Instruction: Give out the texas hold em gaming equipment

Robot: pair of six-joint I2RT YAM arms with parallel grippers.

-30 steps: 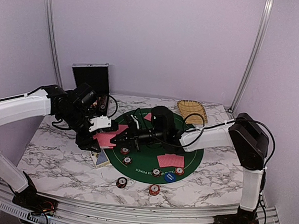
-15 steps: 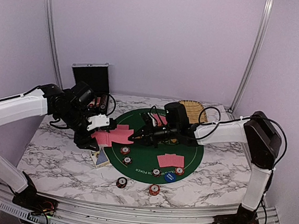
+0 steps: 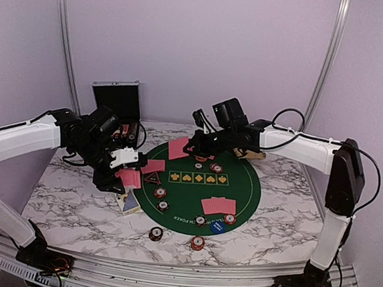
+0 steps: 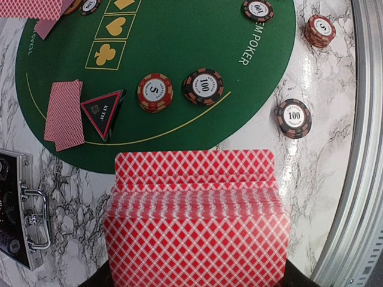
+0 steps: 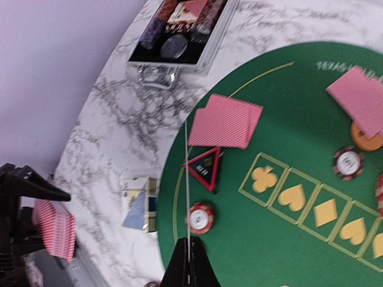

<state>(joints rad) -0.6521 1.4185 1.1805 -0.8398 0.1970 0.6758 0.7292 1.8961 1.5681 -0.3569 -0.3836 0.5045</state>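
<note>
A silver case (image 3: 117,99) stands open at the marble desk's (image 3: 65,203) far left; a small card box (image 3: 130,203) lies just beside the green mat's (image 3: 240,195) near-left edge.

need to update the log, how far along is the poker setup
Done: chips and card pairs lie on the mat, one pair beside the black marker. In hand: left fingers hold the deck, right fingers one card. Left: more cards to deal, likely.

- Fanned red-backed deck (image 4: 194,221), gripped in the left hand (image 3: 123,171).
- Single card (image 3: 178,148) pinched in the right hand (image 5: 189,266), raised.
- Two cards (image 4: 64,113) face down just beside the black triangular marker (image 4: 103,110).
- Several striped chips (image 4: 155,91) along the mat's (image 4: 197,36) near edge.
</note>
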